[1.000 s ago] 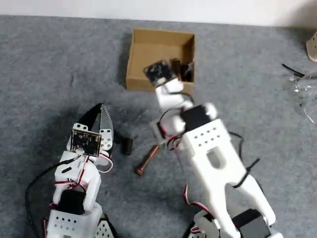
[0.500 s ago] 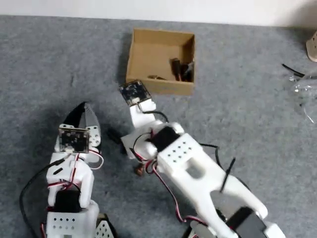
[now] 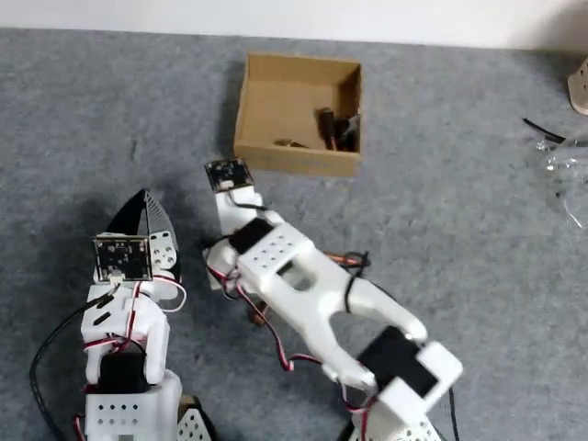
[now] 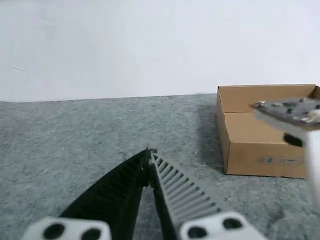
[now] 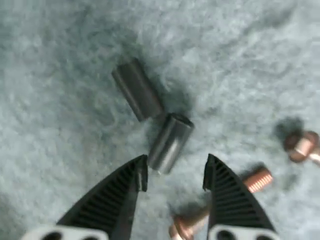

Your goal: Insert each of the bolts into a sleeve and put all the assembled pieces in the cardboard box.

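Note:
Two dark sleeves lie on the grey carpet, one [image 5: 137, 89] farther off and one [image 5: 171, 142] just ahead of my right gripper [image 5: 175, 165], which is open above it with a fingertip on either side of its near end. Copper bolts [image 5: 257, 180] [image 5: 190, 225] [image 5: 300, 146] lie close by. From above, the right arm [image 3: 266, 253] stretches over that spot and a bolt end [image 3: 255, 317] peeks out beneath it. The cardboard box [image 3: 299, 158] holds a few pieces. My left gripper [image 3: 142, 197] [image 4: 150, 154] is shut and empty, left of the right arm.
The cardboard box [image 4: 265, 132] stands ahead and to the right of the left gripper, with the right arm's camera board [image 4: 290, 107] in front of it. Clear plastic and cables [image 3: 560, 156] lie at the far right of the carpet.
The right arm swung from over the box back and to the left, coming down above the sleeves. The left arm drew a little to the left, its gripper still shut.

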Controlling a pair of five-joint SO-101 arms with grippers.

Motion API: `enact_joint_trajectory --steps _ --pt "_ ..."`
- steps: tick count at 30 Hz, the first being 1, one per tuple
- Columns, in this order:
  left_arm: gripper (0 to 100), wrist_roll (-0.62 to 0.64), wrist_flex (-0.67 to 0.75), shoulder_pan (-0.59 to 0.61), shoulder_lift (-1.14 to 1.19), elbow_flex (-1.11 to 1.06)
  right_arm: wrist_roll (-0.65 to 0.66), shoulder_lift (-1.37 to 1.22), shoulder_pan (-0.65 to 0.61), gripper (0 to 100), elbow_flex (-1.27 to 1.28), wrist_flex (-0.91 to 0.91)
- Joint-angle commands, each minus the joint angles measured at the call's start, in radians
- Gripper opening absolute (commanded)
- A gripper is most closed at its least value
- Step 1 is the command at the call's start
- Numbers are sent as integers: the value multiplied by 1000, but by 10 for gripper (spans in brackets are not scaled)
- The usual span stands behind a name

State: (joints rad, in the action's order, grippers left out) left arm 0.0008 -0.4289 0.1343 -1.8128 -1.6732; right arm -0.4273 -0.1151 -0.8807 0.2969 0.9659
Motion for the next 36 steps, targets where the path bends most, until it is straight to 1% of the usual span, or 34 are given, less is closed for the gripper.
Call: enact_joint_trajectory --steps 1,7,13,15,18,20,24,25,29,33,36 --pt "7 9 17 13 -8 16 -71 -41 -21 166 -90 -21" --pt "7 9 17 16 -10 21 -89 -116 -22 166 -101 -19" --pt "7 12 17 27 -10 21 -91 -122 -24 165 -94 -19" --pt "7 12 17 27 -10 21 -91 -125 -24 139 -94 -21" --pt "7 12 17 28 -10 21 -91 -125 -21 53 -94 -21" --pt "7 12 17 30 -10 21 -83 -125 -21 16 -94 -21" --pt "7 12 17 30 -10 21 -80 -125 -15 8 -94 -21" --pt "7 12 17 30 -10 21 -74 -125 -5 8 -93 -21" --pt "7 12 17 30 -10 21 48 -116 31 8 -94 -2" --pt "7 12 17 30 -10 21 54 -116 50 8 -101 61" --pt "7 12 17 30 -10 21 61 -88 76 7 -101 65"
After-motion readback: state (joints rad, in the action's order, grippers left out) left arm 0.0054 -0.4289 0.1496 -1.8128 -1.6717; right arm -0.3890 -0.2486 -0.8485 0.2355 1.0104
